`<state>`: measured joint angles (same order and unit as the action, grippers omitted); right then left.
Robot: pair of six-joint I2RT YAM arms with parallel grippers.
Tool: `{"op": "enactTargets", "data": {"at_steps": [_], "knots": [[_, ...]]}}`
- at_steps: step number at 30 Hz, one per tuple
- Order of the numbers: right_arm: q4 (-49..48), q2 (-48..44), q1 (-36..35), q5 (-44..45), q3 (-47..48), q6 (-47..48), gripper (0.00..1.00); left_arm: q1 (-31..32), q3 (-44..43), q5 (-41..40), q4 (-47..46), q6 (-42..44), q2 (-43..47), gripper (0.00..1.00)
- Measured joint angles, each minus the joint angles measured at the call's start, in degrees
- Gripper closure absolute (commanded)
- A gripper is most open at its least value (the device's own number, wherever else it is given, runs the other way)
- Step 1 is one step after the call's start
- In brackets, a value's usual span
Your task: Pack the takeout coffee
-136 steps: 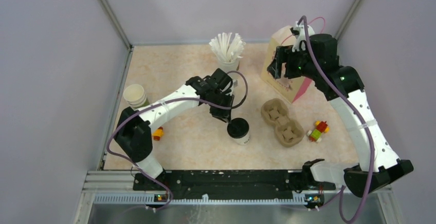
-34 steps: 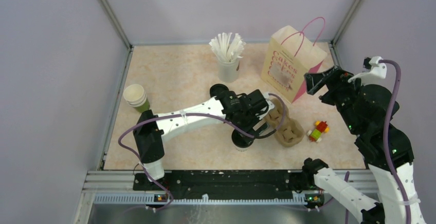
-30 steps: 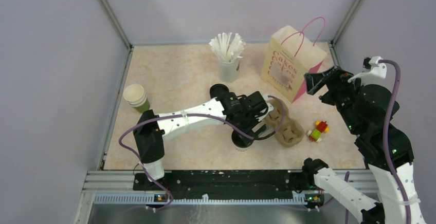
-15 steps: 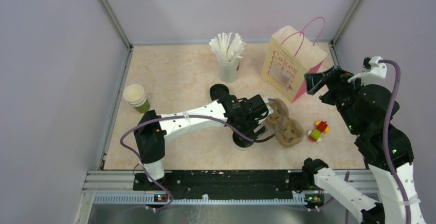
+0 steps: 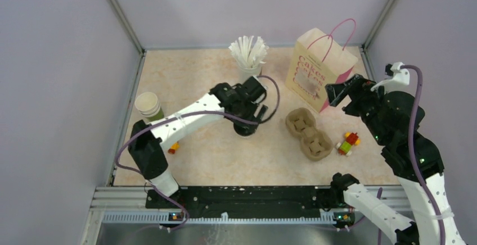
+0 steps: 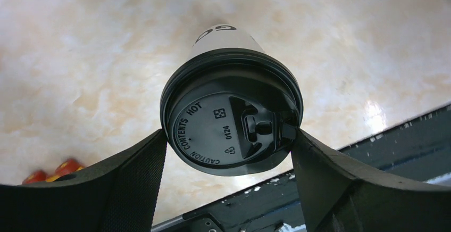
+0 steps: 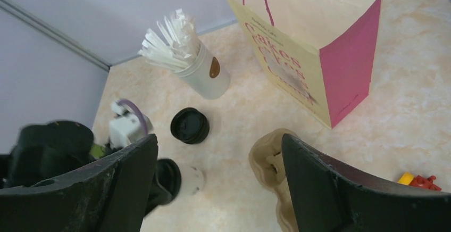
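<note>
Takeout coffee (image 6: 231, 112) | between left fingers (image 6: 125, 181) | both touching (at lid (image 6: 226, 136) rim)

White cup, black lid on takeout coffee (image 6: 231, 125). Cream-fronted, pink-sided bag (image 7: 287, 56); pink handles. Beige marbled tabletop (image 5: 185, 82).

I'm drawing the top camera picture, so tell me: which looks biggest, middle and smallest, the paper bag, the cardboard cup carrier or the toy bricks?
Biggest: paper bag
Middle: cardboard cup carrier
Smallest: toy bricks
</note>
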<state>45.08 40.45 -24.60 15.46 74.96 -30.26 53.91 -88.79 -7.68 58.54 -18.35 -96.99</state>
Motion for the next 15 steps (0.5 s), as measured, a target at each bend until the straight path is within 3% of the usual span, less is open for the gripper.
{"op": "enactTargets", "data": {"at_steps": [7,15], "knots": [[0.11,0.20,0.00,-2.47,-1.40,-0.28,0.15,-16.61,1.84,-3.15,2.43,-2.27,6.38,0.16],[1.20,0.70,0.00,-4.20,-1.36,0.26,0.15,-30.03,1.90,-5.14,2.73,-1.42,2.99,0.16]]}}
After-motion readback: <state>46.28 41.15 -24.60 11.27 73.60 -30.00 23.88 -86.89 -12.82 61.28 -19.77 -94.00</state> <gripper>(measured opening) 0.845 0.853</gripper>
